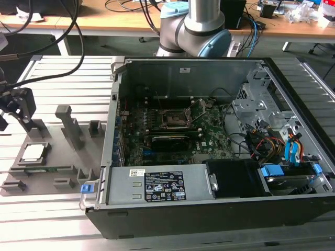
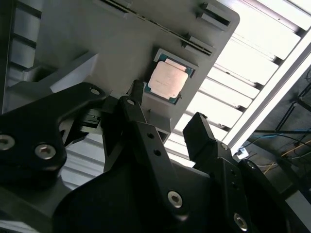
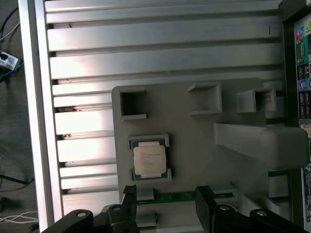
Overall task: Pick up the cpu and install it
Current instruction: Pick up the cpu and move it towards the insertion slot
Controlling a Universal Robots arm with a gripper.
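On the grey tray (image 1: pixel 68 157), at the exterior view's left, the cpu (image 1: pixel 32 151) lies flat in its shallow recess with the pale metal top up. Raised lips hem it in at the corners, and nothing rests on it.

Just beside that recess a green board strip (image 3: pixel 170 196) sits in its own slot, and taller posts and pockets of the tray stand near. My gripper (image 3: pixel 166 194) hangs above this end of the tray. It is part open, holds nothing, and is clear of both chip and tray. Off to the exterior view's right stands the open computer case (image 1: pixel 209 209), with the black socket (image 1: pixel 172 119) on its board, well apart from me.

I judge the step in hand to be the approach for the pick, and care matters more than pace. The chip is thin and wider than my fingertips (image 3: pixel 206 199), so I want them centred over it and squared to its edges before I go down. They should meet the two edges where the lips leave a gap, not ride onto the lips or the green strip. A level descent and a gentle, even close should lift the chip flat. A skewed grip could tip or jam it in the recess.
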